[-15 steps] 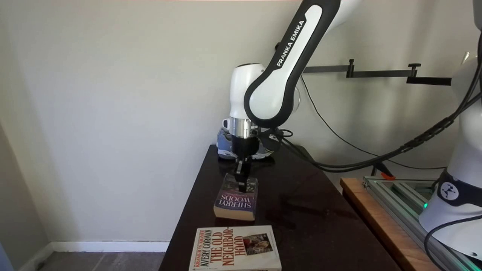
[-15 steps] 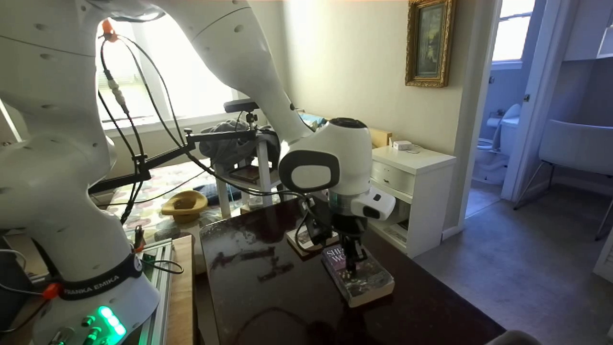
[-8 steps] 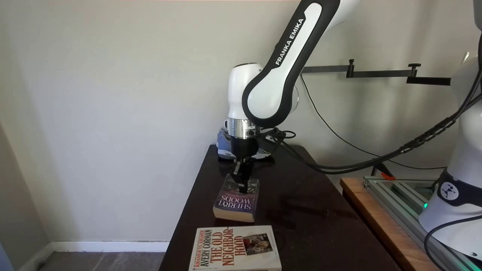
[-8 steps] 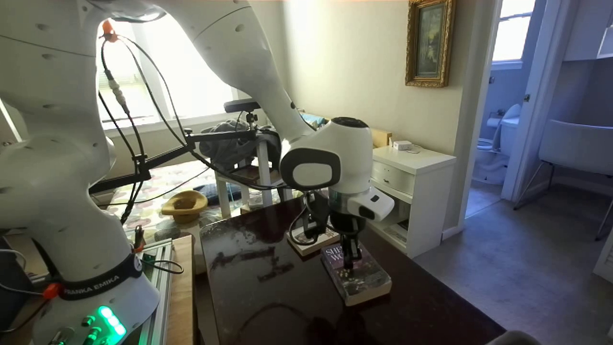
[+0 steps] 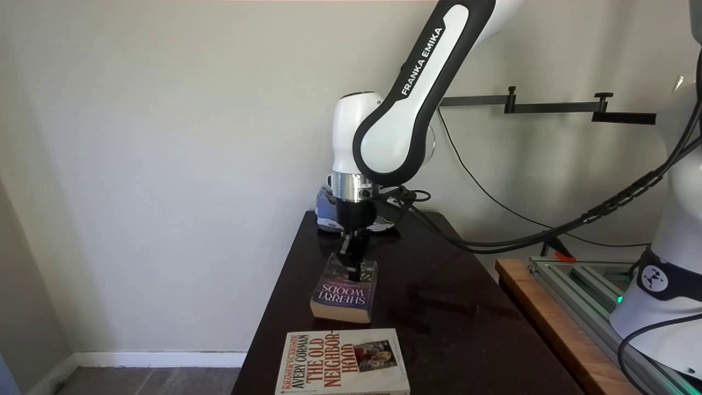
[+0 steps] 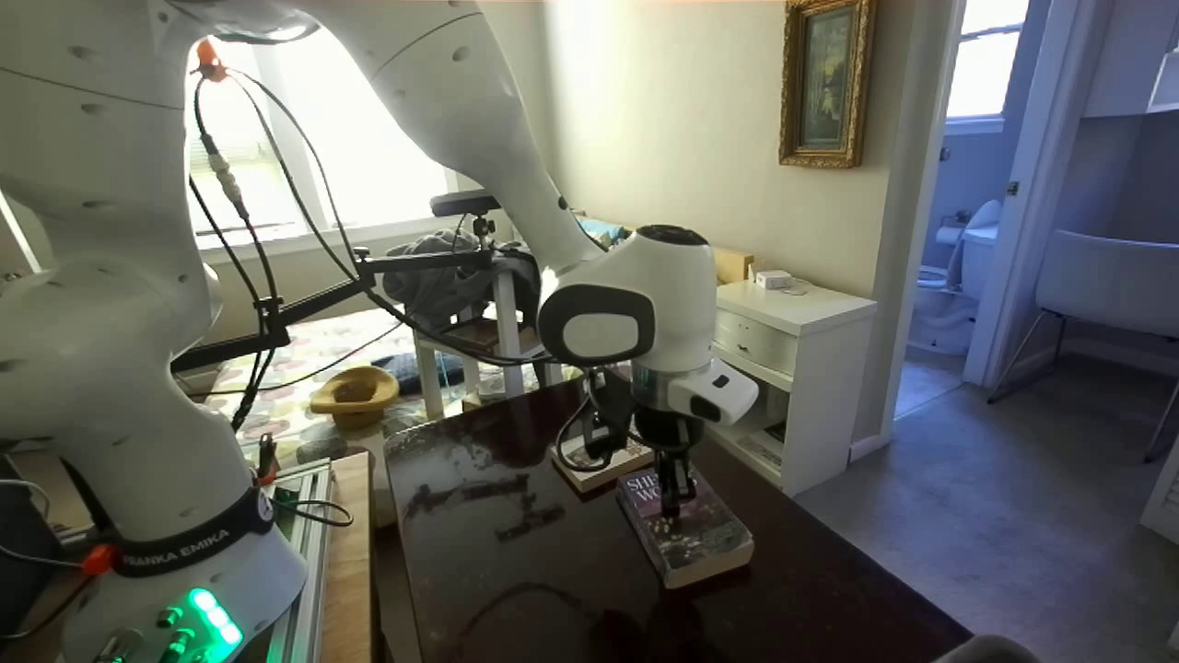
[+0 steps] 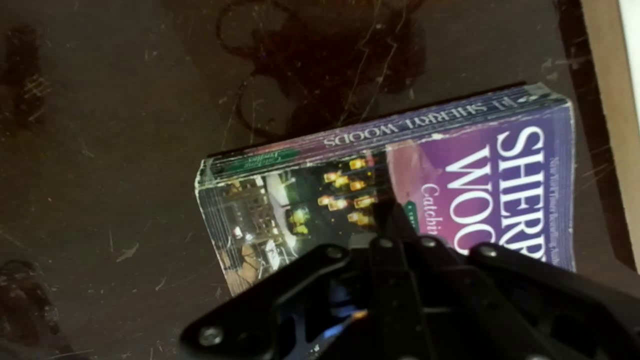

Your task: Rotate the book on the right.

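The book is a thick purple and dark paperback with pale "Sherryl Woods" lettering and a cover picture. It lies flat on the dark table, cover up, and shows in both exterior views and from above in the wrist view. My gripper points down over the middle of its cover, also in an exterior view. In the wrist view its two fingers are together with nothing between them. The fingertips look to rest on the cover; exact contact is hidden. Part of the cover is hidden behind the gripper.
A larger cream book with a red title lies close to the book on the dark table. A blue and white shoe sits at the far end, behind the gripper. A white cabinet stands beyond the table's edge.
Over the first half second my gripper shifted and turned slightly, and the book moved a little with it toward the cream book. Since then nothing has visibly moved.
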Tool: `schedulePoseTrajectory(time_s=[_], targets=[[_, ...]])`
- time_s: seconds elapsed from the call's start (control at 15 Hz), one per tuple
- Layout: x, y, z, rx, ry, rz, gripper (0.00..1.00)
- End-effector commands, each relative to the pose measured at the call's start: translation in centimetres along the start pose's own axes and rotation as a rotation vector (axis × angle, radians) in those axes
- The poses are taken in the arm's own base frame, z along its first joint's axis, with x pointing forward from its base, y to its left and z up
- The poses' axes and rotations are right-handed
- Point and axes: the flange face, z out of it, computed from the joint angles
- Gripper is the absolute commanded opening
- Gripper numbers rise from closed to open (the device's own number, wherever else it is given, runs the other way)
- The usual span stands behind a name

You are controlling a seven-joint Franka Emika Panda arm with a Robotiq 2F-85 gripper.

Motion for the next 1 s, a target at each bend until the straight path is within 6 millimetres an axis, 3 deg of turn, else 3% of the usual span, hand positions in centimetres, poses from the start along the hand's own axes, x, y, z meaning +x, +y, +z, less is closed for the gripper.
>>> schedulePoseTrajectory(time_s=[0.0, 0.47, 0.93], targets=[[0.3, 1.0, 0.7, -0.027, 0.035, 0.071, 0.0], [0.5, 1.0, 2.6, -0.049, 0.074, 0.421, 0.0], [0.0, 0.0, 2.8, -0.06, 0.011, 0.691, 0.0]])
